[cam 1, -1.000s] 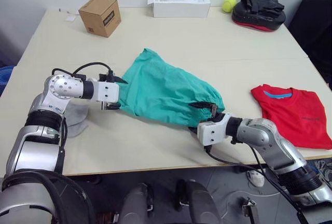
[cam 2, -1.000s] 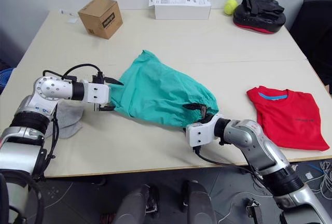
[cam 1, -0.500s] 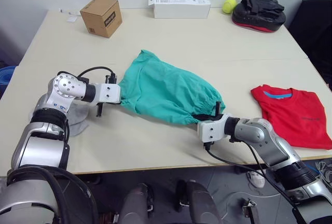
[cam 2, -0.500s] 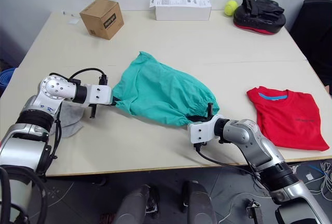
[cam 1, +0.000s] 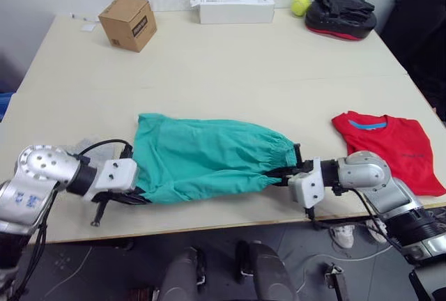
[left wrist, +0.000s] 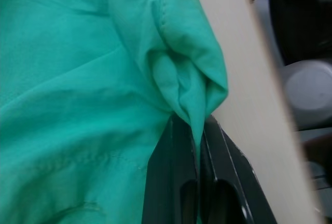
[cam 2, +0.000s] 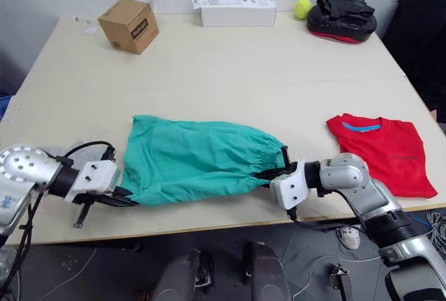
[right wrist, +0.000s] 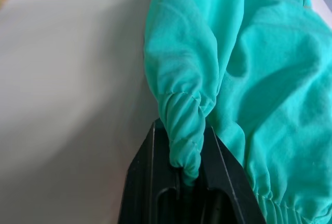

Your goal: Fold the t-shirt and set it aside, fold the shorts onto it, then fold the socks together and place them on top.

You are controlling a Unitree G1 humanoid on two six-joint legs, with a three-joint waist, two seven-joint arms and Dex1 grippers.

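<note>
Stretching limp, light teal shorts (cam 1: 202, 158) flat along the table edge (cam 1: 230, 71), left gripper (cam 1: 136, 195) pinches a hem corner, right gripper (cam 1: 287, 173) the gathered waistband; corners likely hold best.

Lab-like test room, plain beige table (cam 1: 209, 57), cardboard box (cam 1: 127, 22), tennis ball (cam 1: 300, 4), loose floor cables (cam 1: 348, 235)

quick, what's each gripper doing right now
Left gripper: shut on the shorts.
Right gripper: shut on the shorts' waistband.
</note>
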